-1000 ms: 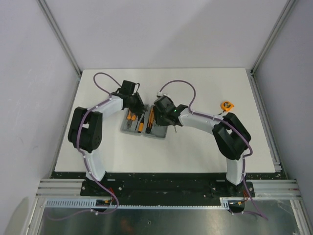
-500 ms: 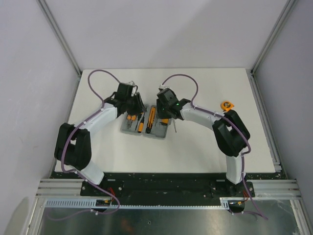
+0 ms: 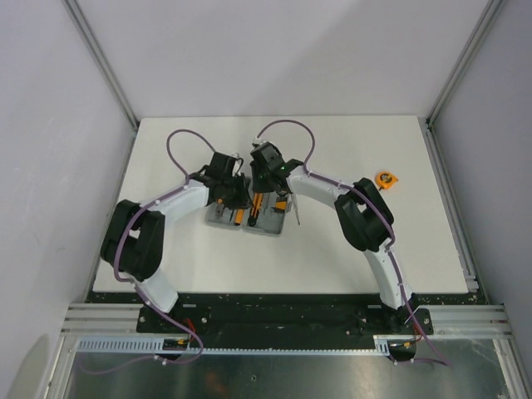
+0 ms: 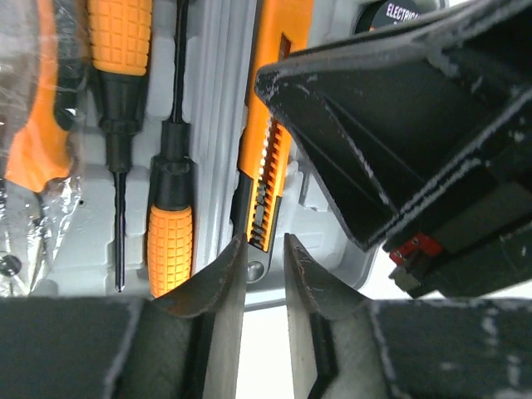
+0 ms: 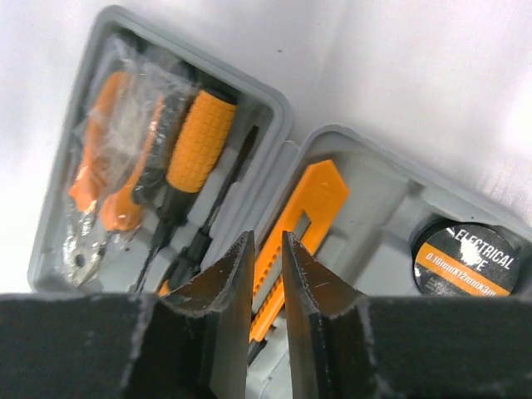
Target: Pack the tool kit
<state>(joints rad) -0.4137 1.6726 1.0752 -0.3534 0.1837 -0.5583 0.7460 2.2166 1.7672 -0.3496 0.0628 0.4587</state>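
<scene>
Open case [image 5: 374,191] directly under left claw [image 4: 262,249] and right claw [image 5: 268,241]; pliers [image 5: 100,191], screwdrivers [image 5: 199,137], knife [image 5: 307,208] already seated. Tape measure [image 3: 385,178] loose, well off to right claw's right. Both claws narrowly parted, gripping nothing. Outstanding, by judgement: stowing it, closing up.

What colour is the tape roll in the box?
The tape roll is black with an orange stripe, clearest in right wrist view.

We saw a white table [image 3: 332,258] filling the middle of the overhead view. Directly on it, just left of centre, an open grey case [image 3: 268,227] lay flat with both halves facing up. Toward the upper right, well apart from the case, a small orange tape measure [image 3: 385,178] sat on the bare white surface.
</scene>
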